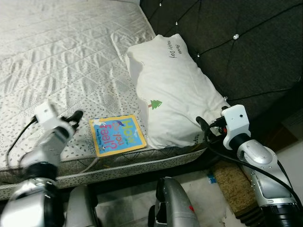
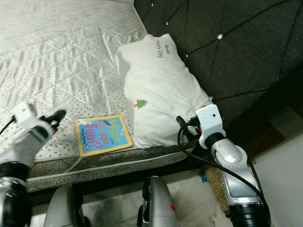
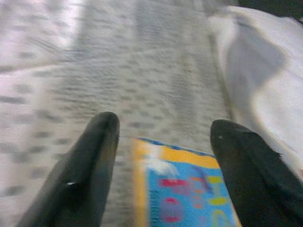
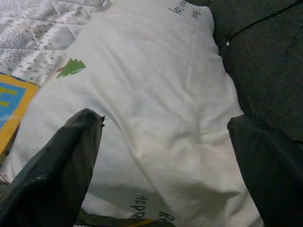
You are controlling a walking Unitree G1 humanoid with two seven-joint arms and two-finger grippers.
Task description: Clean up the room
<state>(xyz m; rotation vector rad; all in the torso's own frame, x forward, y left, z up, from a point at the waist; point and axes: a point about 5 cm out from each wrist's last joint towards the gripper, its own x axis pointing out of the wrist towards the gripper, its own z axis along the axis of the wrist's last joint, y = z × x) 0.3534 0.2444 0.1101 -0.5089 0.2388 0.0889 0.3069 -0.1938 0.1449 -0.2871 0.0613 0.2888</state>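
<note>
Book (image 1: 117, 135) just beside left tool (image 1: 75, 117)

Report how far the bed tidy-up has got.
Done: nothing visibly put away yet. In hand: the left hand is open, aimed at the picture book near the mattress edge; the right hand is open over the white pillow. Left: book still lying flat, pillow askew against the headboard.

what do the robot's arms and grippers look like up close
Both arms are jointed silver-grey metal segments. Each wrist carries a white boxy module with black cables looping back along the forearm. The left gripper and right gripper each end in two long matte black fingers, rounded and tapered at the tips. A small red mark shows beside the right wrist's white module.
</note>
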